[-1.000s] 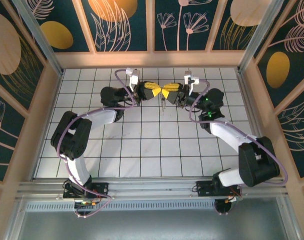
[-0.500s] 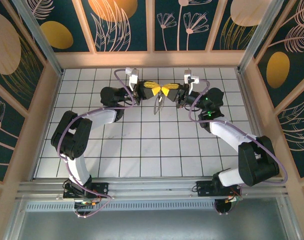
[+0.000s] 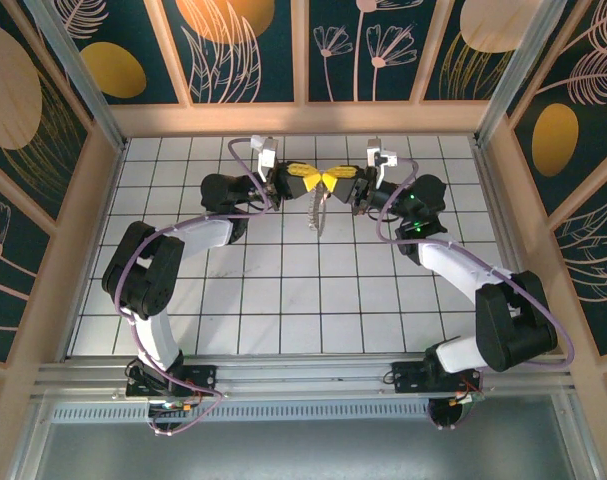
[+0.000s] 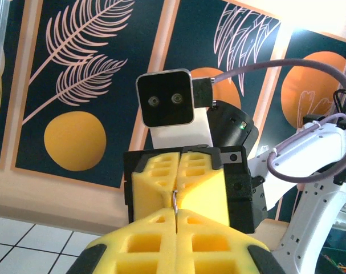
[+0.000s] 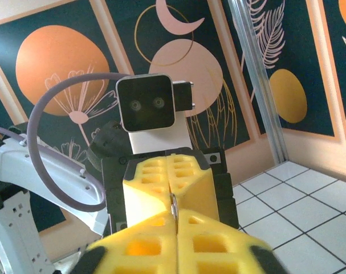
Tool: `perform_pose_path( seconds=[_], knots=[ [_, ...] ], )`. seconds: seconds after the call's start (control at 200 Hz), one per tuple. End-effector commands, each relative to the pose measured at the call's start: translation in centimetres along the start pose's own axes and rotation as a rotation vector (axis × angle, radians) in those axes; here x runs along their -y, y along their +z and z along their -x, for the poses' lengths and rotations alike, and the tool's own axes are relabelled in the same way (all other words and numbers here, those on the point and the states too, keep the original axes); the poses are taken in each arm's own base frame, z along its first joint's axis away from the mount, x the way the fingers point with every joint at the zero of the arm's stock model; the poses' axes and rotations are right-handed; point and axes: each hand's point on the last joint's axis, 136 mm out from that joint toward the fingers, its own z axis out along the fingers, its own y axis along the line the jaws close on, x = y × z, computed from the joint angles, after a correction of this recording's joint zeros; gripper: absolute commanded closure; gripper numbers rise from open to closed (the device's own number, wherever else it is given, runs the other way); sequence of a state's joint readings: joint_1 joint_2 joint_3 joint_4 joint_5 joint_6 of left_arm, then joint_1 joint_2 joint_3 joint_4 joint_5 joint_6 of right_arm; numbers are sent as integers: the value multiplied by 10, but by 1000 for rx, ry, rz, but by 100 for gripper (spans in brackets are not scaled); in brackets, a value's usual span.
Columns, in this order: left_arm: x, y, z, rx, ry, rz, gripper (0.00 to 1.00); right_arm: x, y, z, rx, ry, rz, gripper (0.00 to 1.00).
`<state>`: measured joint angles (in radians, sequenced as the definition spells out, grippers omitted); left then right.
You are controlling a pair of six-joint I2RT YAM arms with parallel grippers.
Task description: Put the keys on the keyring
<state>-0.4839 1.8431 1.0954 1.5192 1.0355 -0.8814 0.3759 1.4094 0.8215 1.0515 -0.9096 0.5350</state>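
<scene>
You see the left gripper (image 3: 310,179) and the right gripper (image 3: 334,180) meeting tip to tip above the far middle of the white tiled table (image 3: 283,300). The yellow fingers (image 4: 155,171) of each one are pressed together, with no gap between them. In both wrist views a thin metal piece (image 4: 175,202) stands upright in the seam, just where the two pairs of tips touch, and it seems to be pinched from both sides. You cannot tell if this piece is the ring or the blade of a key. The keyring (image 3: 316,214) hangs free below the meeting point, above the tiles and not touching them. The keys are too small here to be told apart from it. Compare with one second ago: then the hanging part was only a thin straight line, a little more toward the right gripper's side. Now it has shifted slightly toward the left and looks wider, more like a pale loop. The right gripper's fingers looked a bit more spread at that time, and now they are closed. The left gripper's fingers look the same as before, and both arms keep nearly the same pose.
</scene>
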Motion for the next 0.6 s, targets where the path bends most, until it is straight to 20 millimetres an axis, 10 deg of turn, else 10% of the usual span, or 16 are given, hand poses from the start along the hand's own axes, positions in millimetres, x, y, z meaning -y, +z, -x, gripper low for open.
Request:
perform_pose_path(
  seconds=[0.0, 0.591],
  knots=[
    [10, 2, 6, 20, 44, -35, 100, -7, 5, 13, 24, -41, 33, 100],
    [-19, -8, 3, -261, 190, 175, 81, 29, -19, 4, -156, -66, -132, 100]
  ],
)
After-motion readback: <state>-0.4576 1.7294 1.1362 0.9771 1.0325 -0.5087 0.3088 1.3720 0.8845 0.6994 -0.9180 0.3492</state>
